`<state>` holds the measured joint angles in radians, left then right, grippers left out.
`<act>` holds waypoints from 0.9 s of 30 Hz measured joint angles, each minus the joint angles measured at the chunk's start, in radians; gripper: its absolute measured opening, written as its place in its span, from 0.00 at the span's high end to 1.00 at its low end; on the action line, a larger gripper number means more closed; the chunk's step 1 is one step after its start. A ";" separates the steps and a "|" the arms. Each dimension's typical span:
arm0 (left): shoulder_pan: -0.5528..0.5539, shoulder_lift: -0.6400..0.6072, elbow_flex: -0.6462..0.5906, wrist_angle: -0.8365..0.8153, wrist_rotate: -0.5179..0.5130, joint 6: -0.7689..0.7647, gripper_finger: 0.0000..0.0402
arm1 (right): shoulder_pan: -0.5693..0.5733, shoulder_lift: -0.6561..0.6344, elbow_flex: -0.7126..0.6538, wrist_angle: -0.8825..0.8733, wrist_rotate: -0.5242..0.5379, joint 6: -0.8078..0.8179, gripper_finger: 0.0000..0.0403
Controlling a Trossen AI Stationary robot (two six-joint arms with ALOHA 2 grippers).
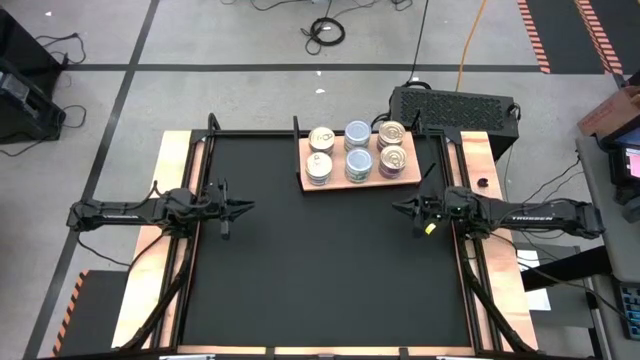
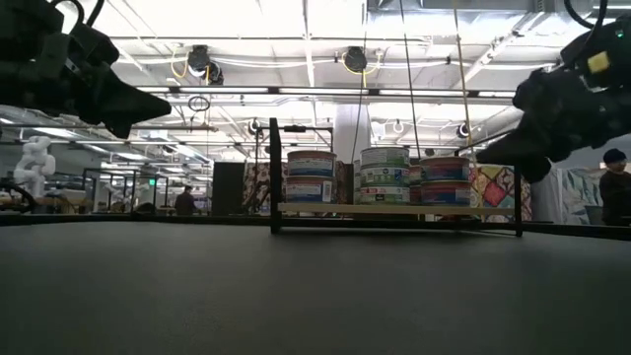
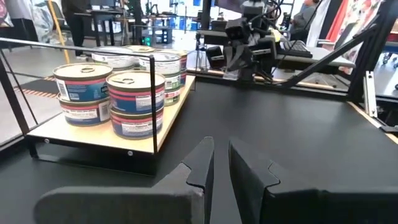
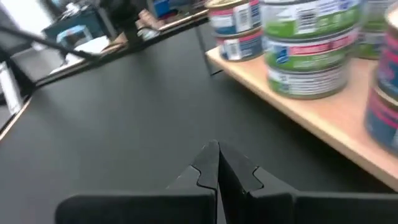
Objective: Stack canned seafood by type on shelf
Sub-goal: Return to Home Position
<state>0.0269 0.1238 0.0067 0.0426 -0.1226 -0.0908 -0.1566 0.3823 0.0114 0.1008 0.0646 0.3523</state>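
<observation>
The canned seafood [image 1: 357, 150] stands in several stacks two or three high on the light-wood shelf [image 1: 340, 186] at the table's far side, right of centre. White-topped tins are on the shelf's left, blue-topped in the middle and gold-topped on the right. In the low view the tins [image 2: 385, 176] rest on the board [image 2: 394, 209]. My left gripper [image 1: 250, 208] hovers over the mat's left part, pointing level, with a narrow gap between its fingers [image 3: 221, 146] and nothing in it. My right gripper [image 1: 396, 207] hovers near the shelf's front right corner, shut [image 4: 217, 149] and empty.
Thin black posts [image 3: 152, 106] stand at the shelf's edges. A black perforated box [image 1: 450, 105] sits behind the shelf at the far right. The black mat [image 1: 320, 280] lies bare between the arms and toward the near edge. Wooden strips [image 1: 175, 160] border it.
</observation>
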 joint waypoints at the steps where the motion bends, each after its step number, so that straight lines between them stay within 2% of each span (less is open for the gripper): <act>1: 0.000 0.000 0.000 0.000 0.000 0.001 0.88 | 0.000 -0.001 0.001 -0.011 -0.018 -0.012 1.00; 5: 0.000 0.000 0.000 0.001 -0.037 0.001 0.88 | 0.001 -0.001 0.002 -0.053 -0.096 -0.051 1.00; 13: 0.001 0.000 -0.001 0.000 -0.035 0.003 0.88 | 0.000 -0.001 0.003 -0.080 -0.087 -0.049 1.00; 20: 0.000 0.000 -0.001 -0.002 -0.034 0.096 0.88 | 0.000 -0.001 0.003 -0.077 -0.089 -0.050 1.00; 27: 0.000 0.000 -0.001 -0.003 -0.033 0.099 0.88 | 0.000 -0.001 0.003 -0.077 -0.089 -0.050 1.00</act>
<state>0.0273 0.1238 0.0055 0.0399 -0.1561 0.0082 -0.1562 0.3817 0.0143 0.0242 -0.0242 0.3023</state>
